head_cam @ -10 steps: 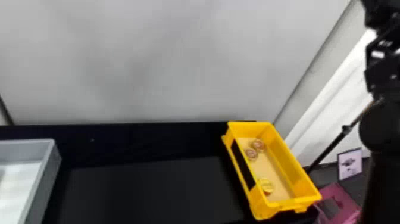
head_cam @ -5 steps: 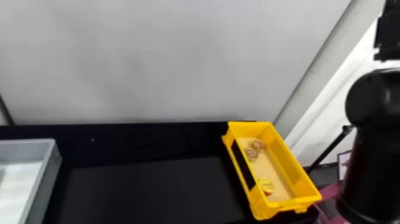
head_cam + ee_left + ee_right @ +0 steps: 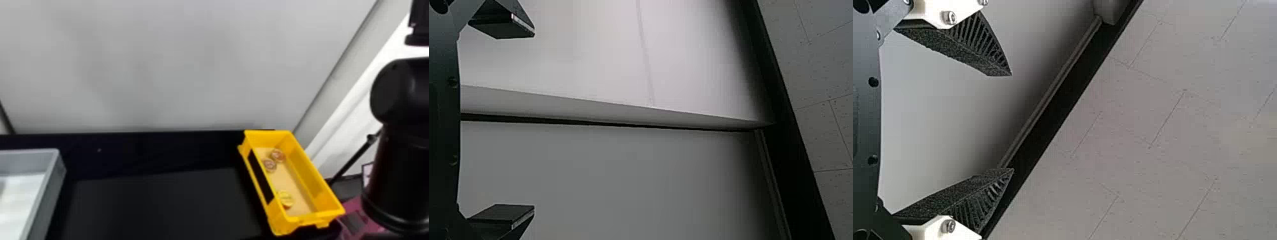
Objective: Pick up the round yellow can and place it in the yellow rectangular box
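"Head view: what's your count?"

"Three cans, all in the one yellow box (image 3: pixel 311 172). One yellow can (image 3: pixel 285 198) lies near the box's near end; two red cans (image 3: pixel 277 155) sit just beside each other toward the far end."

"And the grippers?"

"Two, from the wrist views. Left gripper (image 3: pixel 534 120): fingers spread wide, nothing between them. Right gripper (image 3: pixel 1012 122): the same, wide apart, nothing in its grasp."

"Anything cut off?"

"One grey box (image 3: pixel 51 178), by the left edge. I can't make out the dark smudge inside. At the right edge, the right arm (image 3: pixel 399 143) is cropped and covers part of a pink thing (image 3: pixel 351 203) and the upper end of a black pole (image 3: pixel 354 158). The print on the cans is too blurred to read."

"Surface?"

"Black table (image 3: pixel 153 151), with a dark grey area on it between the two boxes."

"Room?"

"Pale grey wall (image 3: pixel 159 63) behind the table, white folds (image 3: pixel 360 102) to its right. Both wrist views show a dark band (image 3: pixel 1063 105) between pale surfaces and speckled tiles (image 3: pixel 1153 165)."
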`<state>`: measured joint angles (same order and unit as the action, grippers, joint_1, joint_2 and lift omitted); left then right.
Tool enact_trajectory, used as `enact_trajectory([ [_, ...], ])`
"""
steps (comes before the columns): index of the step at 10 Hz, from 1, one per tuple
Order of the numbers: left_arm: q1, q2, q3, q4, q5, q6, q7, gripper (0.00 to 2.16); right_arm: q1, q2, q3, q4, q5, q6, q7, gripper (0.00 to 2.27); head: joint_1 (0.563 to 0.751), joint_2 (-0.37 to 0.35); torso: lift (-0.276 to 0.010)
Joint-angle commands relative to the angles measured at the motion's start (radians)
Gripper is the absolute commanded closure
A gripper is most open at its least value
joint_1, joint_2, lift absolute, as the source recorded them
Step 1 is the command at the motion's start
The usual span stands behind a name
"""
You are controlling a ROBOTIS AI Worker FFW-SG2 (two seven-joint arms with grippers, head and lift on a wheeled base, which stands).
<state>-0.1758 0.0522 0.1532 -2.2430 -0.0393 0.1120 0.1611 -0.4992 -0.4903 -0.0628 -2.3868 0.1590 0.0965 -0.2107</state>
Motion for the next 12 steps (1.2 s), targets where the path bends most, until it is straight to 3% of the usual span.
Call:
enact_trajectory([
  [1, 0.006, 0.000, 0.008, -0.007, -0.004, 0.003, 0.000, 0.05, -0.019, -0.013, 0.020, 0.000, 0.013, -0.008, -0.003, 0.12, 0.747, -0.348, -0.001],
  [12, 0.002, 0.003, -0.001, -0.007, -0.002, 0.002, 0.003, 0.05, -0.004, -0.010, 0.024, 0.000, 0.025, -0.014, -0.013, 0.12, 0.747, -0.348, -0.001],
])
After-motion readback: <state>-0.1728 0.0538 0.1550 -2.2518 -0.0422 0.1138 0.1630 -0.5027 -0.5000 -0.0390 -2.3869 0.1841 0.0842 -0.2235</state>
